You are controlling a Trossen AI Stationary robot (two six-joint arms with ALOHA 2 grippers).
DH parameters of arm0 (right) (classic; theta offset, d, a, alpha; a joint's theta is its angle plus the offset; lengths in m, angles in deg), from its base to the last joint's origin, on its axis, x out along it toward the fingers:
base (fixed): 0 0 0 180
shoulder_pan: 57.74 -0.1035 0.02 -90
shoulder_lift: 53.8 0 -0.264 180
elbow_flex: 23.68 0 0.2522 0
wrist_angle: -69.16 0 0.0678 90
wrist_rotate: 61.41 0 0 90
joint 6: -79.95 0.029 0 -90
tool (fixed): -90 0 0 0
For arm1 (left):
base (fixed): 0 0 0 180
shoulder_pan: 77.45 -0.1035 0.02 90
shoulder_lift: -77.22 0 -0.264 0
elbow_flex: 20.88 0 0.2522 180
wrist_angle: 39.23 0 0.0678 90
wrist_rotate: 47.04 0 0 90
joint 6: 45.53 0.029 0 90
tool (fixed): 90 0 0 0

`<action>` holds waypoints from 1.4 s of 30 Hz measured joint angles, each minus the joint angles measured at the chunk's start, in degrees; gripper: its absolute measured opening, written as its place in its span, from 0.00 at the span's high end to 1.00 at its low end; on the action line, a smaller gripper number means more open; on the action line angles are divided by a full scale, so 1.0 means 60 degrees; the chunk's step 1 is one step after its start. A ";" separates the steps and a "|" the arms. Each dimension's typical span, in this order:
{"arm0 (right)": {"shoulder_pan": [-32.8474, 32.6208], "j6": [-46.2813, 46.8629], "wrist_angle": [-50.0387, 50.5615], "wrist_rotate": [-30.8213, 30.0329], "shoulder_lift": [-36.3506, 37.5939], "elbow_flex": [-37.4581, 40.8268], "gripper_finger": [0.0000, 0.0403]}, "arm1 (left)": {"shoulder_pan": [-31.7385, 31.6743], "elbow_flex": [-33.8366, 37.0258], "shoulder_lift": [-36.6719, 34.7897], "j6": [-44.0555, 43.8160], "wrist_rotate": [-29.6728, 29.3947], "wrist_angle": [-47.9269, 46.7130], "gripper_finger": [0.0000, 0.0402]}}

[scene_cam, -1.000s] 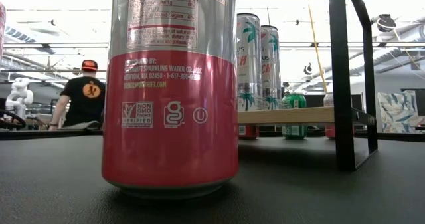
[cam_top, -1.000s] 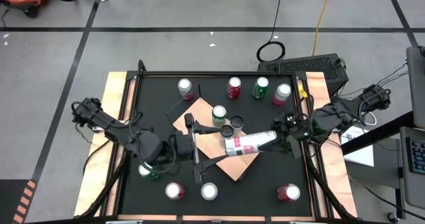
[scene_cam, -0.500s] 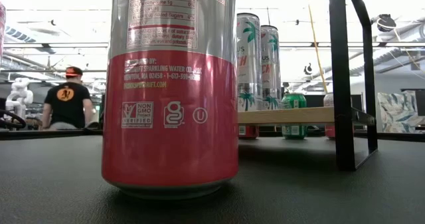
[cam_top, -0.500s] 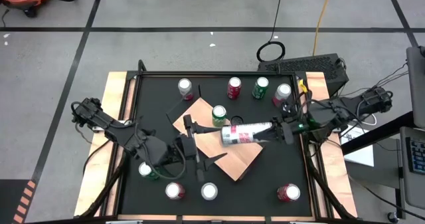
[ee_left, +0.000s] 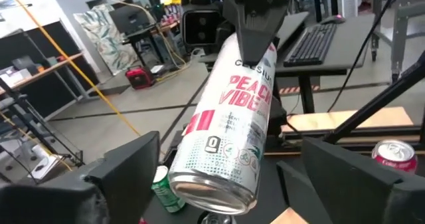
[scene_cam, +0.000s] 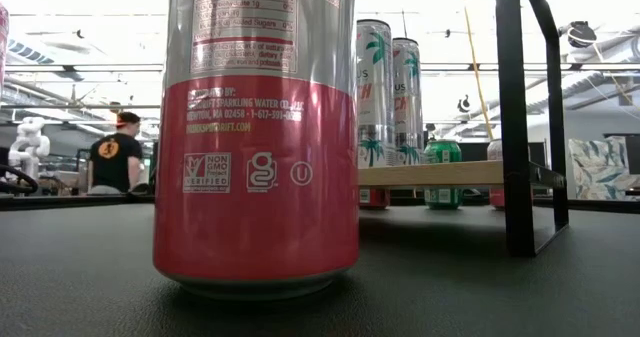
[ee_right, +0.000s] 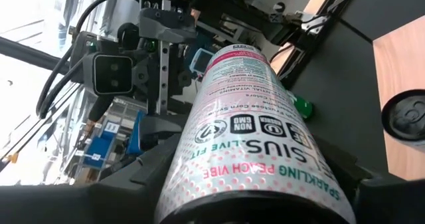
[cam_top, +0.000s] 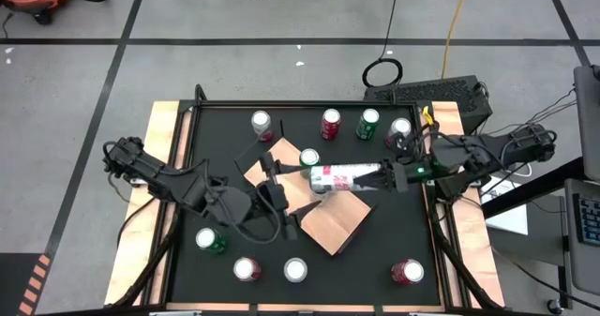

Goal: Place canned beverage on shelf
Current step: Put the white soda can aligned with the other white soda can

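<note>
While gripped sideways in the right hand above the shelf, peach can mid-transfer; left hand wide open, empty. Next: left hand closing on it, taking it from the right.

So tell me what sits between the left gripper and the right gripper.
A tall white can, lying sideways above the shelf in the high view, spans from the right gripper, which holds it, toward the open left gripper.

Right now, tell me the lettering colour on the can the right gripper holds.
Pink-red on white, clearest in the left wrist view: can, right gripper.
</note>
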State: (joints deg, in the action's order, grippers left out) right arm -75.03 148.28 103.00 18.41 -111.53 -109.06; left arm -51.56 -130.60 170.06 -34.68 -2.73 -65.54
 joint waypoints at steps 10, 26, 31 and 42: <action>0.0337 0.0173 0.0260 0.0264 -0.0004 0.0000 0.42 | -0.0739 0.0000 0.0000 0.0552 0.1265 -0.0795 0.02; 0.0639 0.0251 0.0275 0.0248 -0.0068 0.0000 0.42 | -0.1300 -0.0007 0.0281 0.1592 0.1333 -0.1204 0.04; 0.0695 0.0257 0.0266 0.0247 -0.0132 0.0000 0.42 | -0.1318 -0.0007 0.0406 0.1603 0.1303 -0.1211 0.12; 0.0766 0.0266 0.0215 0.0483 -0.0317 0.0000 0.42 | -0.1311 0.0004 0.0532 0.2514 0.0992 -0.1176 0.22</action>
State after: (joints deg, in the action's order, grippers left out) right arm -70.44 149.88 104.29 21.31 -113.43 -109.06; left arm -59.43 -130.58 173.25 -19.60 3.22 -72.59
